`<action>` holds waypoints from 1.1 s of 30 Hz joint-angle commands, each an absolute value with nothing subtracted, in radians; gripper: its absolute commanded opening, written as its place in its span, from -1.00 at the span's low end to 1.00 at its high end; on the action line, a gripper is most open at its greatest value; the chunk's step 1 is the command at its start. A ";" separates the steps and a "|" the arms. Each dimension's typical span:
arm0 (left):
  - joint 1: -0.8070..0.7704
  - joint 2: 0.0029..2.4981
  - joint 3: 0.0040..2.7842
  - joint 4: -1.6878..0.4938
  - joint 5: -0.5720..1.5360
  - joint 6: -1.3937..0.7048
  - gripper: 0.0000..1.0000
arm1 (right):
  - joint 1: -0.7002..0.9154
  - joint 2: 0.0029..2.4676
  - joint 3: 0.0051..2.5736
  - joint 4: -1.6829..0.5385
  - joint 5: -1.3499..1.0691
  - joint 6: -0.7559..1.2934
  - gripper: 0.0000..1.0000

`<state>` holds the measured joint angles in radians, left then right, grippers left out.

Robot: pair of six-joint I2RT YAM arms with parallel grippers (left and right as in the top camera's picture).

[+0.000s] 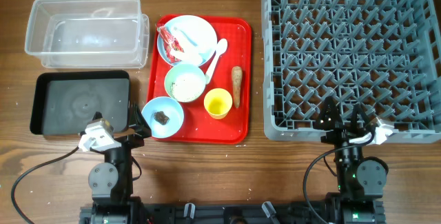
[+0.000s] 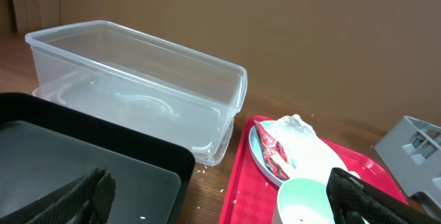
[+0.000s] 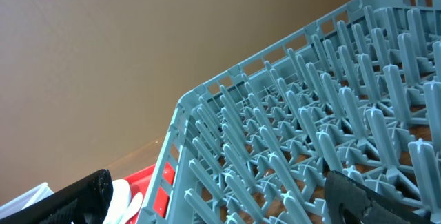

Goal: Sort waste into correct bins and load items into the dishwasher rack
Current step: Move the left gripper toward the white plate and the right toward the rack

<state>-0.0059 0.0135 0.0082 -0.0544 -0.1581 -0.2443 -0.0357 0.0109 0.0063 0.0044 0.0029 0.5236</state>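
Gaping, both jaws hold nothing above the table [image 1: 207,169].

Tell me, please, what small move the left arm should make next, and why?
Probably ease the left gripper over the pale blue bowl. That bowl is the nearest dish to it, the jaws stand open and hold nothing, and the dark brown lump lying in the bowl must come out before the bowl can be racked.
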 commanded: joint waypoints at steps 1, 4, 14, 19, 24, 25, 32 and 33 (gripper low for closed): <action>-0.011 0.003 0.007 -0.060 -0.146 -0.228 1.00 | -0.033 0.005 0.005 0.007 -0.005 0.531 0.99; -0.011 0.003 0.007 -0.060 -0.146 -0.228 1.00 | -0.033 0.005 0.005 0.007 -0.005 0.531 0.99; -0.011 0.003 0.007 -0.060 -0.146 -0.228 1.00 | -0.033 0.005 0.005 0.007 -0.005 0.531 0.99; -0.011 0.003 0.007 -0.060 -0.146 -0.228 1.00 | -0.033 0.005 0.005 0.008 -0.001 0.531 0.99; -0.011 0.003 0.007 -0.057 -0.147 -0.227 1.00 | -0.033 0.005 0.005 0.012 0.035 0.657 0.99; -0.010 0.003 0.007 -0.057 -0.171 -0.227 1.00 | -0.033 0.005 0.005 0.015 0.068 0.694 0.99; -0.010 0.006 0.012 -0.030 0.051 -0.213 1.00 | -0.033 0.005 0.014 0.097 -0.101 0.608 0.99; -0.010 0.014 0.030 -0.032 0.064 -0.213 1.00 | -0.033 0.010 0.041 0.104 -0.130 0.532 0.99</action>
<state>-0.0059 0.0139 0.0082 -0.0479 -0.0570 -0.2405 -0.0357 0.0113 0.0074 0.0883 0.0010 0.7258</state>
